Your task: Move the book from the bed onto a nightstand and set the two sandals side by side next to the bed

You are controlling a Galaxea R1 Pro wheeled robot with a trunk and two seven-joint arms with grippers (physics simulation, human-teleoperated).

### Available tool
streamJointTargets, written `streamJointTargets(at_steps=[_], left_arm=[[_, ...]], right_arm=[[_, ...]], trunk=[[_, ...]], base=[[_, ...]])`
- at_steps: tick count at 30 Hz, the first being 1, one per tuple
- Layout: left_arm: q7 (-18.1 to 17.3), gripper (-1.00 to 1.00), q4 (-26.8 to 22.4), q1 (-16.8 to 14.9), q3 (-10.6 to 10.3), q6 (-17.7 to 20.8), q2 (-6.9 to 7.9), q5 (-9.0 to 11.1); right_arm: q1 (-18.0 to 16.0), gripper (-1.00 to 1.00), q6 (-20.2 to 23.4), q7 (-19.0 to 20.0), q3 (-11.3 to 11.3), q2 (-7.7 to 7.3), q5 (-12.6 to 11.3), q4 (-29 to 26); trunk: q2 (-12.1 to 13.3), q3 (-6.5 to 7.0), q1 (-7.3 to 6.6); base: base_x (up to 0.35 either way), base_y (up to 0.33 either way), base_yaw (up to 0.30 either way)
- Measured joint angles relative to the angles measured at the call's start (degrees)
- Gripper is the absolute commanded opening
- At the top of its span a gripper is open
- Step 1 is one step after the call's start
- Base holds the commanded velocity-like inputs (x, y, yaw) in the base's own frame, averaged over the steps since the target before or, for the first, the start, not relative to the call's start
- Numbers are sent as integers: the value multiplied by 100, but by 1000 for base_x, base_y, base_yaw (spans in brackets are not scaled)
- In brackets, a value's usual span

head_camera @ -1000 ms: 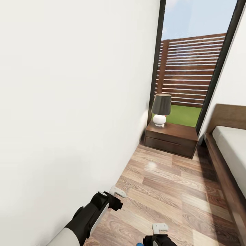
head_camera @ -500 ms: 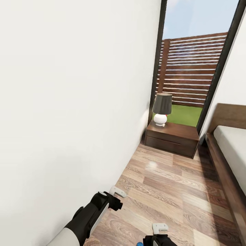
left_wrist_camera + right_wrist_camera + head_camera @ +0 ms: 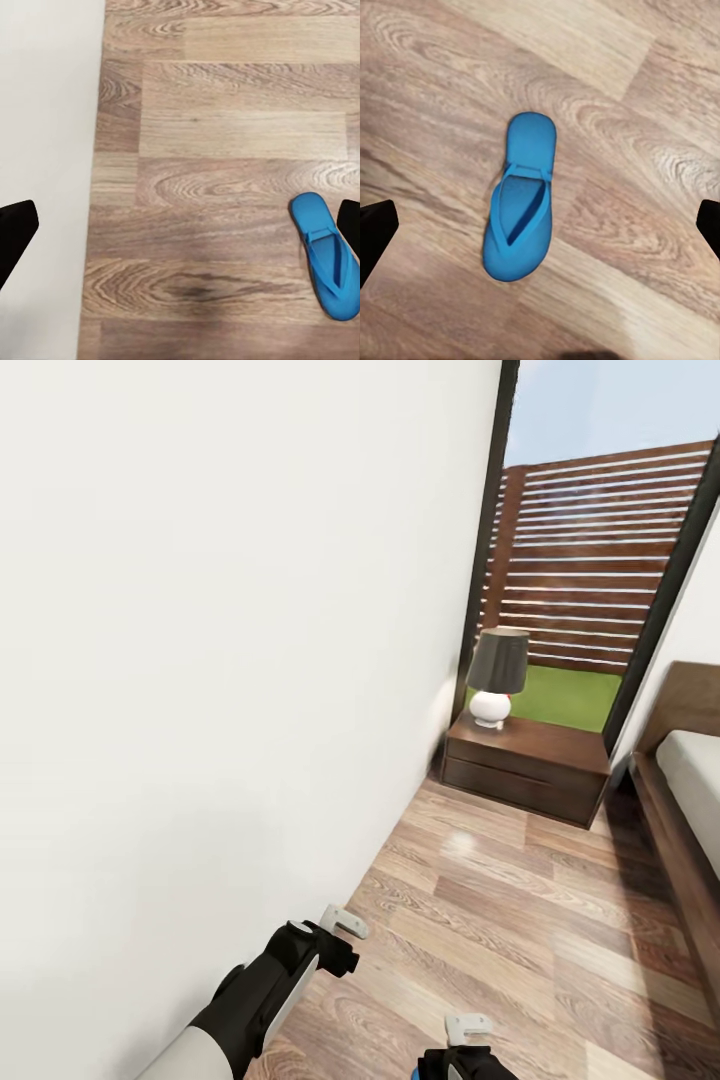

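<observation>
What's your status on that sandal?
Both grippers open, empty: left, right. One blue sandal flat on the floor, below the right fingers. Nothing in the way.

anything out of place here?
One blue sandal lies alone on the wood floor, sole down, nothing beside it. Lamp stands upright on the nightstand. Nothing looks spilled or damaged.
</observation>
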Motion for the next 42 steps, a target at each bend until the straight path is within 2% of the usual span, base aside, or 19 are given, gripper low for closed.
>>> streamJointTargets(at_steps=[6, 10, 31, 38, 42], left_arm=[[0, 100, 1, 0, -1, 0, 0, -1], [0, 100, 1, 0, -1, 0, 0, -1], [0, 100, 1, 1, -1, -9, 0, -1], [0, 100, 1, 0, -1, -9, 0, -1], [0, 100, 1, 1, -1, -9, 0, -1]], right_arm=[[0, 100, 0, 1, 0, 1, 0, 0], [0, 100, 0, 1, 0, 1, 0, 0], [0, 100, 0, 4, -4, -14, -2, -8], [0, 100, 0, 8, -1, -15, -2, -9], [0, 100, 0, 9, -2, -16, -2, -14]], trunk=[[0, -5, 0], [-159, -77, 87], [-160, -79, 88], [-440, -204, 241], [-441, -204, 242]], base=[[0, 0, 23], [0, 0, 8], [0, 0, 1], [0, 0, 0], [0, 0, 0]])
